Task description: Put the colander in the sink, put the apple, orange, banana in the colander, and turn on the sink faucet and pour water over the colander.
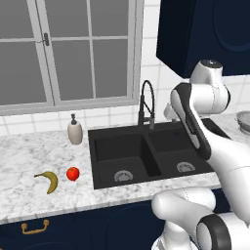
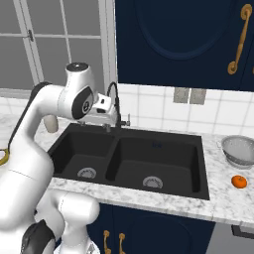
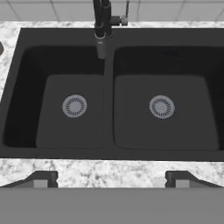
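The black double-basin sink [image 1: 103,146] [image 2: 163,145] [image 3: 108,92] has nothing in either basin. My gripper [image 3: 111,179] [image 2: 106,126] hovers open above the sink's middle, just in front of the black gooseneck faucet [image 1: 147,103] [image 3: 102,26], and holds nothing. No water runs from the faucet. The silver colander [image 2: 239,150] [image 1: 243,120] stands on the counter right of the sink, with the orange [image 2: 239,181] in front of it. Left of the sink lie the red apple [image 1: 72,173] and the yellow banana [image 1: 48,180].
A beige soap dispenser [image 1: 74,130] stands at the sink's back left corner. White marble counter [image 1: 29,156] runs on both sides of the sink. A window is behind, and dark blue cabinets [image 2: 188,39] hang above right.
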